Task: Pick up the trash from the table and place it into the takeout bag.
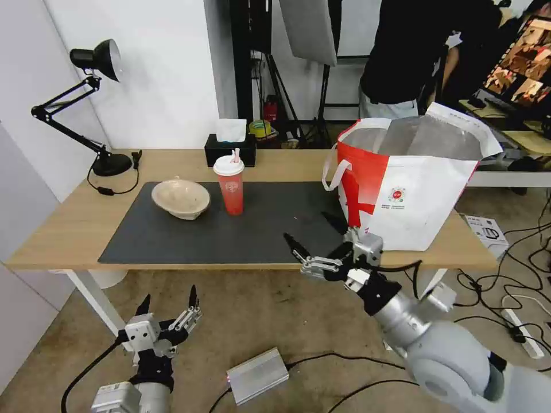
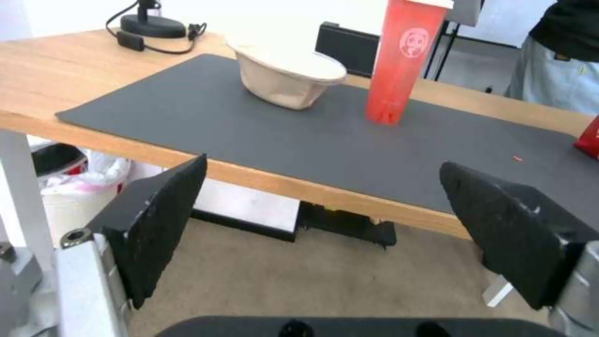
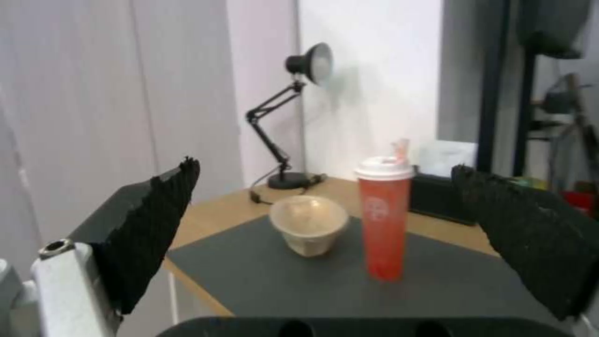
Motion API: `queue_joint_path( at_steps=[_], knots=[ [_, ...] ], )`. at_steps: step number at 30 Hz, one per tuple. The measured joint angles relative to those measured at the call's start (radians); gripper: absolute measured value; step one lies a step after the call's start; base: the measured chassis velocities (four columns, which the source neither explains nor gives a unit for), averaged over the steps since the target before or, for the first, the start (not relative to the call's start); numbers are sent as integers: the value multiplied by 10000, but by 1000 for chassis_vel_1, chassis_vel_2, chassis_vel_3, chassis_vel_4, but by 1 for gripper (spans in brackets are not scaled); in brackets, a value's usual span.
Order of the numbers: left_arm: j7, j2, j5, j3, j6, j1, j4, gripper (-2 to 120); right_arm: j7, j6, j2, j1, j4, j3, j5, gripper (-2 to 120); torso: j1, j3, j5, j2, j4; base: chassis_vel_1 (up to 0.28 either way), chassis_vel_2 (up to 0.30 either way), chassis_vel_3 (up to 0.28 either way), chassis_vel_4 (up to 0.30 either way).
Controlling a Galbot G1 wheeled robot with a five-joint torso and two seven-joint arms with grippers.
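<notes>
Two pieces of trash stand on the dark mat of the table (image 1: 69, 229): a beige pulp bowl (image 1: 181, 198) (image 2: 288, 79) (image 3: 308, 224) and, just to its right, a red drink cup with a white lid (image 1: 230, 185) (image 2: 398, 58) (image 3: 383, 217). The red-and-white takeout bag (image 1: 410, 186) stands open at the table's right end, its foil lining showing. My right gripper (image 1: 314, 236) hovers open and empty over the table's front edge, left of the bag and facing the cup. Open and empty too, my left gripper (image 1: 167, 299) is held level in front of the table, a little above the height of its top.
A black tissue box (image 1: 230, 148) sits behind the cup, and a black desk lamp (image 1: 86, 103) stands at the back left corner. A silver box (image 1: 257, 376) and cables lie on the floor. A person stands behind the bag.
</notes>
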Motion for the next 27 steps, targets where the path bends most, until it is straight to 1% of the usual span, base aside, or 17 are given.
queue_joint_path(
  at_steps=[1, 3, 7, 11, 13, 17, 20, 22, 24, 27],
  knots=[
    [0, -1, -1, -7, -1, 4, 0, 100, -27, -33, 12, 251, -64, -194, 102, 100, 0, 0, -1, 0, 1, 0, 0, 0, 0],
    [3, -4, -2, -26, -28, 23, -1, 100, -79, -140, 134, 1161, -408, -905, 343, 100, 0, 0, 0, 0, 0, 0, 0, 0, 0],
    [8, -6, -1, -36, -59, 44, -3, 100, -126, -187, 265, 1662, -677, -1311, 530, 100, 0, 0, 0, 0, 0, 0, 0, 0, 0],
    [32, -10, 10, -62, -148, 66, -6, 100, -212, -261, 697, 2823, -1404, -2071, 730, 100, 0, -1, 1, 1, 0, 0, 0, 0, 0],
    [32, -11, 13, -63, -152, 67, -6, 100, -215, -269, 764, 2980, -1512, -2166, 732, 100, 0, -1, 0, 1, -1, 0, 0, 0, 0],
    [39, -13, 28, -60, -165, 41, 38, 100, -204, -403, 1274, 3823, -2193, -2734, 729, 100, 0, 0, 0, 1, 0, 0, 0, 0, 0],
    [40, -13, 29, -62, -167, 33, 47, 100, -181, -453, 1405, 3981, -2335, -2865, 707, 100, 0, -1, -1, 1, 0, 0, 0, 0, 0],
    [41, -13, 29, -70, -169, 5, 94, 100, 119, -738, 1831, 4396, -2744, -3154, 447, 100, 0, 0, -2, 1, 0, 0, 0, 0, 0],
    [41, -13, 29, -69, -170, 1, 104, 100, 186, -796, 1925, 4457, -2813, -3200, 412, 100, 0, 0, 0, 1, 0, 0, 0, 0, 0],
    [41, -14, 32, -75, -172, -9, 147, 100, 446, -1072, 2421, 4768, -3211, -3375, 315, 100, 0, 0, -1, 1, 1, 0, 0, 0, 0]
  ],
)
